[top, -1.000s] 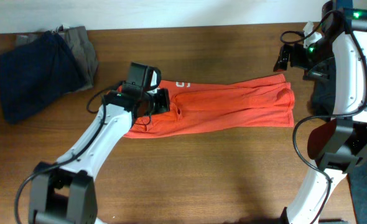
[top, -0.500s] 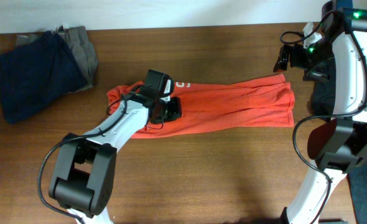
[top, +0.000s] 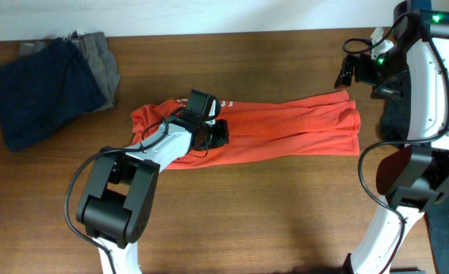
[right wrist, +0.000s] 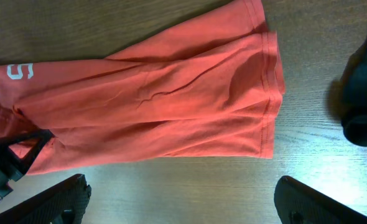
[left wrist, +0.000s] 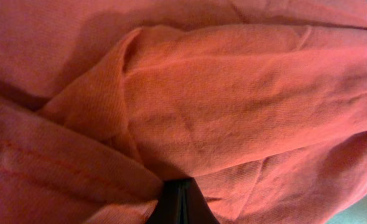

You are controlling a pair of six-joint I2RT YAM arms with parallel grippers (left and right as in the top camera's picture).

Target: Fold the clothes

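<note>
Since 1 second ago the left gripper (top: 214, 131) has slid rightward across the orange-red T-shirt (top: 300, 125), shut but empty, pressing on a bunched fold. Dragging further could heap the cloth into a crooked ridge. Over the T-shirt's right hem corner, the right gripper (top: 345, 73) gapes wide, empty.

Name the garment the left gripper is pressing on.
The orange T-shirt, under the left gripper; the navy garment and grey garment lie apart in the corner.
</note>
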